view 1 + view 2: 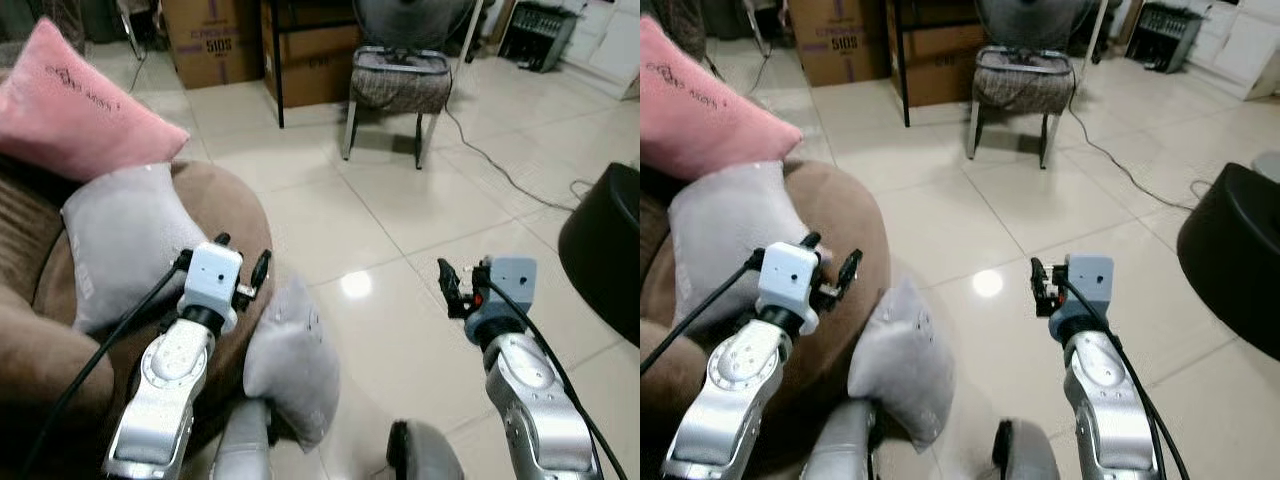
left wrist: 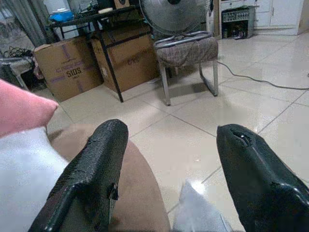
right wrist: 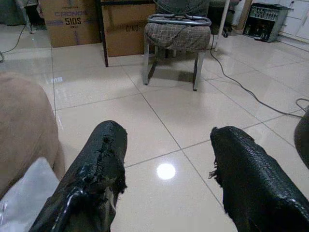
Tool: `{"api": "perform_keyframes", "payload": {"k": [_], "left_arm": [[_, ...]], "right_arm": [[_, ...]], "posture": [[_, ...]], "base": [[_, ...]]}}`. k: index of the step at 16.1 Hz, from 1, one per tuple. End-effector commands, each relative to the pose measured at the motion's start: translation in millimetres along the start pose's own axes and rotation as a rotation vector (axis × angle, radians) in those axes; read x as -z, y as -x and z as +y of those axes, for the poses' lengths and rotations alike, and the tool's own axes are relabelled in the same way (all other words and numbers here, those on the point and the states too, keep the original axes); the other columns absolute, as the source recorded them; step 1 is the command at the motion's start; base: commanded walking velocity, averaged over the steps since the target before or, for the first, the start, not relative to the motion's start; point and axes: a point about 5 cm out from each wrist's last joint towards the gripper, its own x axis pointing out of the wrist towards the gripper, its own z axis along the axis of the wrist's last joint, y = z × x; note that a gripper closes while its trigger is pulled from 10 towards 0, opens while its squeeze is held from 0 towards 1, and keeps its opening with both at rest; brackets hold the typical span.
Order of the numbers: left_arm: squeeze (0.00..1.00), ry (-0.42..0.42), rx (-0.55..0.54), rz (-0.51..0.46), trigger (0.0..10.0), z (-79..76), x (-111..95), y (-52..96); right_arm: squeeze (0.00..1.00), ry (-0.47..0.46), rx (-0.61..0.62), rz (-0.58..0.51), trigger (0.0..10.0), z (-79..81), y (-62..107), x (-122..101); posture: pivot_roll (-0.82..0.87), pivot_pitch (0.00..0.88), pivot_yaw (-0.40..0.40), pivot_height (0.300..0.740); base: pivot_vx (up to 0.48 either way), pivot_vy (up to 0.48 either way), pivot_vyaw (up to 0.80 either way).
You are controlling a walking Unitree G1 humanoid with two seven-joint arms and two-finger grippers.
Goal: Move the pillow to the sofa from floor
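1. Head views: a grey pillow (image 1: pixel 292 362) leans on the floor (image 1: pixel 400 230) against the brown sofa (image 1: pixel 225 215), near left, below the left gripper (image 1: pixel 240 268).
2. Left wrist: fingers (image 2: pixel 91 169) spread apart, empty.
3. Right wrist: right gripper (image 3: pixel 166 169) likewise parted over tiles.

We see a lived-in home room: a brown sofa (image 1: pixel 225 215) with cushions, a glossy tiled floor (image 1: pixel 400 210), a padded chair (image 1: pixel 398 80), stacked cardboard boxes (image 1: pixel 210 40) and a standing fan (image 2: pixel 171 14).
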Motion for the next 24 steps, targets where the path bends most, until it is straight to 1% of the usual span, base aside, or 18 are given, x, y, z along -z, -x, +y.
{"api": "perform_keyframes", "payload": {"k": [1,3,4,9,10,13,19,20,21,22,23,24], "left_arm": [[0.00,0.000,-0.003,0.014,10.0,0.5,1,1.3],[0.00,0.002,-0.007,0.013,10.0,0.4,1,1.2],[0.00,0.001,-0.008,0.013,10.0,0.5,1,1.4],[0.00,0.006,0.002,-0.002,10.0,0.7,0,2.3],[0.00,0.005,0.002,-0.002,10.0,0.7,0,2.4],[0.00,0.007,0.010,-0.003,10.0,0.1,0,2.1],[0.00,-0.003,-0.031,0.012,10.0,4.4,3,3.7],[0.00,-0.003,-0.038,0.016,10.0,5.4,4,5.6],[0.00,-0.004,-0.040,0.018,10.0,5.6,5,6.9],[0.00,-0.004,-0.042,0.019,10.0,5.8,5,8.5],[0.00,-0.002,-0.045,0.027,10.0,6.0,6,10.0],[0.00,0.000,-0.043,0.038,10.0,5.9,8,11.7]], "right_arm": [[0.00,-0.003,-0.006,0.009,10.0,0.3,1.9,1],[0.00,0.008,-0.007,0.014,10.0,-0.2,1.1,1],[0.00,0.007,-0.008,0.012,10.0,-0.1,1.1,1],[0.00,0.023,-0.017,0.010,10.0,1.4,0.1,0],[0.00,0.020,-0.017,0.012,10.0,1.6,0.1,1],[0.00,0.017,-0.013,0.013,10.0,0.9,0.3,2],[0.00,0.040,-0.043,0.013,10.0,2.9,-1.3,0],[0.00,0.104,-0.091,0.032,10.0,5.0,-3.3,1],[0.00,0.148,-0.114,0.034,10.0,7.3,-3.8,1],[0.00,0.140,-0.121,0.032,10.0,8.5,-3.9,2],[0.00,0.093,-0.125,0.036,10.0,9.6,-3.6,3],[0.00,0.091,-0.130,0.046,10.0,10.0,-3.4,5]], "posture": [[0.10,0.000,-0.016,0.552],[0.10,0.000,-0.022,0.527],[0.10,0.000,-0.022,0.522],[0.10,0.000,-0.027,0.522],[0.10,0.000,-0.027,0.522],[0.10,0.000,-0.022,0.522],[0.11,0.000,-0.032,0.522],[0.11,0.000,-0.038,0.522],[0.11,0.000,-0.038,0.522],[0.12,0.000,-0.044,0.522],[0.12,0.000,-0.046,0.522],[0.12,0.000,-0.048,0.522]], "base": [[0.000,0.000,0.00],[0.000,0.000,0.00],[0.000,0.000,0.00],[0.000,0.000,0.00],[0.000,0.000,-0.78],[0.294,0.000,-0.75],[0.287,0.000,0.00],[0.259,0.000,0.41],[0.259,0.000,0.80],[0.251,0.000,0.80],[0.000,0.000,0.74],[0.000,0.000,0.00]]}}
